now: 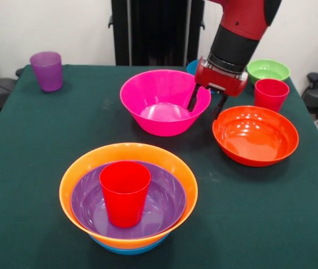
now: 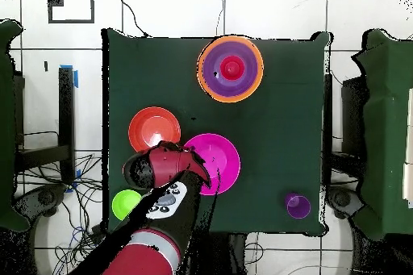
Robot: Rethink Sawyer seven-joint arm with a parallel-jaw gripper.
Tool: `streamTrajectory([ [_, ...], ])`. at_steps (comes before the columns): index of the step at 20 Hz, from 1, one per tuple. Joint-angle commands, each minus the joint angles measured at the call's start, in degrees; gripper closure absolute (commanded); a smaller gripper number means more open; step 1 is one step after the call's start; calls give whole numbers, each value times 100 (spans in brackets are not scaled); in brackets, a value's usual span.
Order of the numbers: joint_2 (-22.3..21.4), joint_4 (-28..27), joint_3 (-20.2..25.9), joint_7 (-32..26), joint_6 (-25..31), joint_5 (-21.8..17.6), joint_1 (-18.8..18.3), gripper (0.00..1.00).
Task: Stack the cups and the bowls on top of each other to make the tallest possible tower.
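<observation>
On the dark green worktop, at the near edge in the front view, the tower was seen: a blue bowl at the bottom, just peeking out, an orange bowl nested in it, a purple bowl inside that, and a red cup stood upright in the middle. From overhead the same pile was shown as rings of orange and purple with the red dot of the cup at the centre.

Further back, the big pink bowl was sat on its own, right way up. The claw was held at that bowl's rim, on the side facing the red-orange bowl, with its two dark fingers spread apart and the rim between them, but it was released. One finger was seen over the pink rim and the other just outside it; whether the rim was actually touched couldn't be told.

A second red cup was stood just behind the red-orange bowl, and a green bowl behind that. A sliver of another blue bowl was glimpsed behind the arm. The purple cup was left well apart from everything, near the far corner on the other side
</observation>
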Motion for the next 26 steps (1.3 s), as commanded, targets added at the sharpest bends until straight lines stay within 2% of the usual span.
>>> streamTrajectory([
  [1, 177, -102, 326, 852, 223, 178, 50, 0],
  [9, 12, 50, 306, 860, 271, 180, 37, 0],
  [14, 217, 41, 129, 950, 98, 181, 69, 0],
  [21, 669, -131, 55, 989, -269, 180, 31, 0],
  [26, 807, -176, 53, 999, -414, 193, 5, 0],
])
